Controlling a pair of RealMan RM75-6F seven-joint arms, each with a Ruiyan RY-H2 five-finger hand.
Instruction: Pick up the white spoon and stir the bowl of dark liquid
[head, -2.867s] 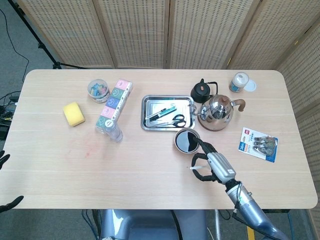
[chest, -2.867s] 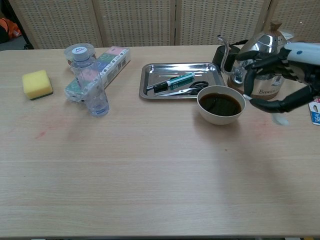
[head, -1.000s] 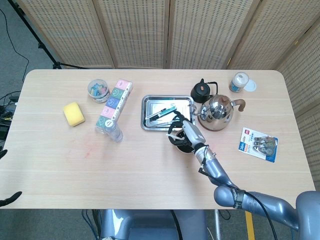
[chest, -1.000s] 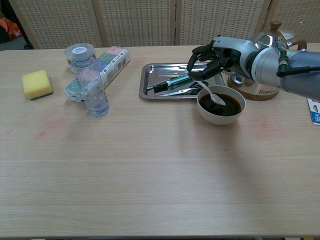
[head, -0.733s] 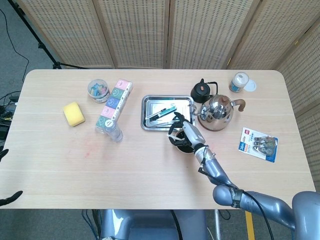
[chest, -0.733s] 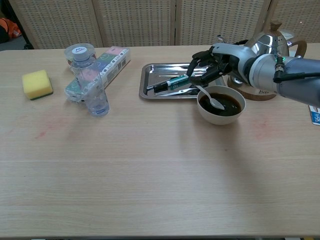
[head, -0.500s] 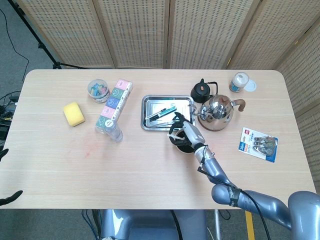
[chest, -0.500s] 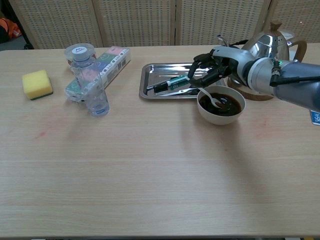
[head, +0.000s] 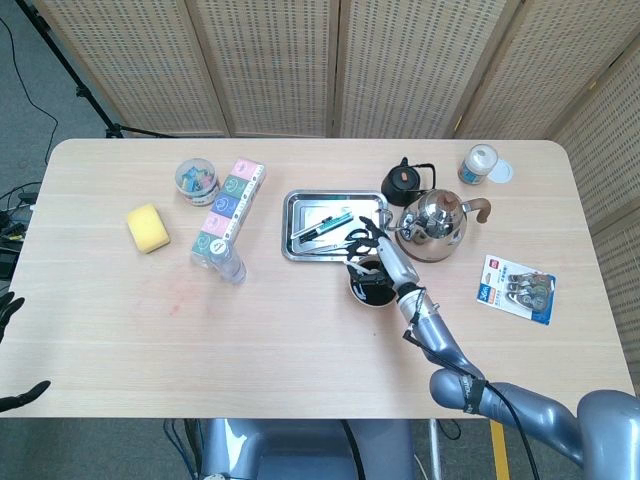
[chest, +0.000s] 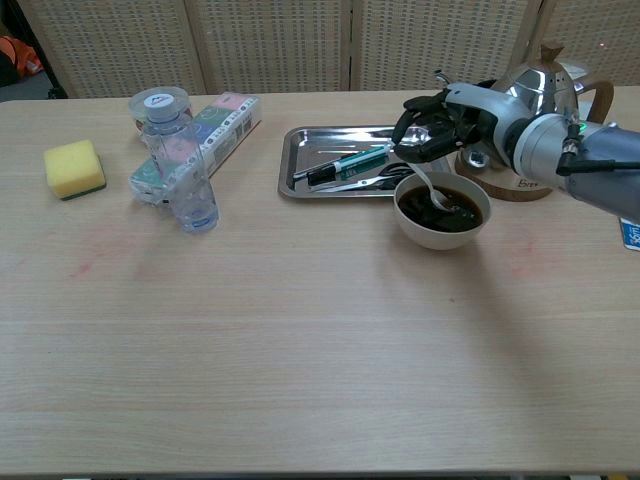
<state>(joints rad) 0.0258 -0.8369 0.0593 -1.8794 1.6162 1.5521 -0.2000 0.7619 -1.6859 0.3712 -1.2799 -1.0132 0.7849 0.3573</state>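
Spoon: a small white spoon (chest: 428, 189) with a thin handle; its handle slants up toward the far edge of the tabletop and its scoop sits in the dark liquid.
Bowl: a pale round bowl (chest: 441, 232) nearly full of almost black liquid, standing right of the tabletop's middle, just in front of the metal tray's right end.
Right hand: the black-fingered right hand (chest: 432, 128) hangs over the far rim of the bowl and pinches the top of the spoon handle between its fingers.
Left hand: only dark fingertips of the left hand (head: 10, 350) show, past the left edge of the tabletop; they are spread wide apart.
Tray: a shiny metal tray (chest: 300, 143) beyond the bowl holds a green-and-black pen and scissors.
Kettle: a steel kettle (chest: 535, 90) stands to the right of the tray, behind the right arm.
Chest view only: the spoon, its angle and the liquid surface are clear here.
Head view only: from above the right hand (head: 372, 243) covers the spoon; this view adds a packet (head: 515, 289) near the right edge.
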